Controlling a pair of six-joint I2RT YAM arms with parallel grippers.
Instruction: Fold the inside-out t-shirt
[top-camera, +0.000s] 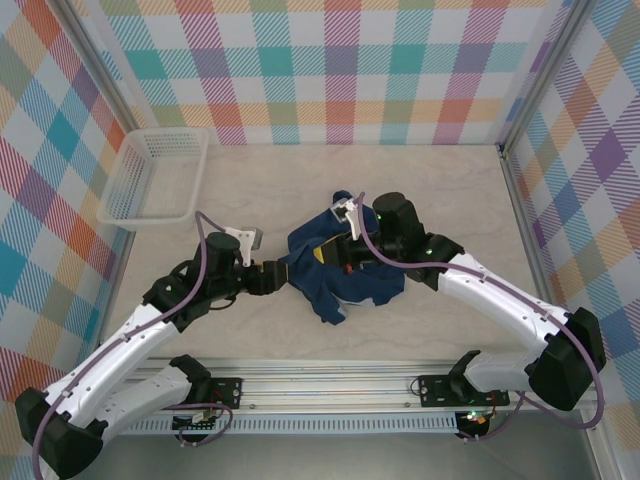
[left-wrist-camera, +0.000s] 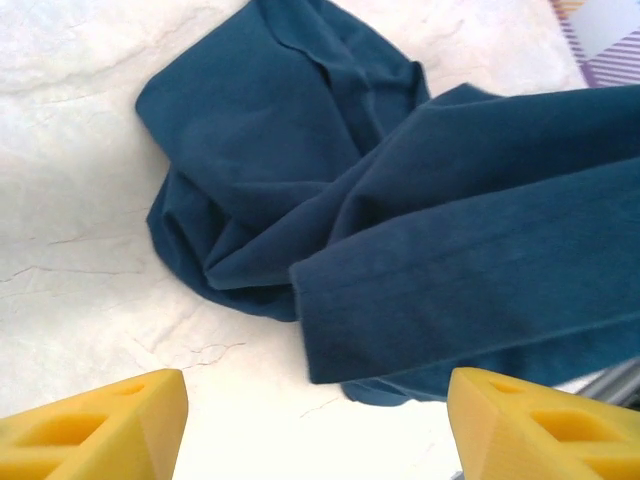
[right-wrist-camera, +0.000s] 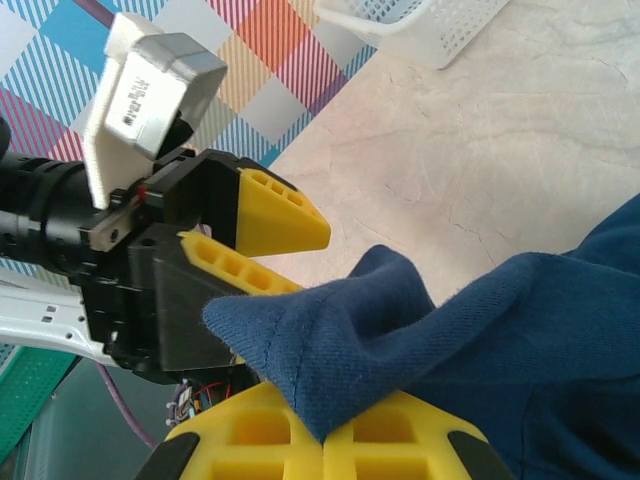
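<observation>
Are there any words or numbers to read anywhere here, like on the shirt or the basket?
None can be read.
The t-shirt is dark blue, with a pale patch showing at its lower edge.
The white basket bears no label.
The grey camera box on the left arm shows no letters that I can make out.

Bright even light, faint soft shadows, pale glare close-up

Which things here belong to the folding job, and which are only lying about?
Part of the job:
t-shirt
right gripper, shut on a fold of the shirt
left gripper, open beside the shirt

Lying about:
white basket
</observation>
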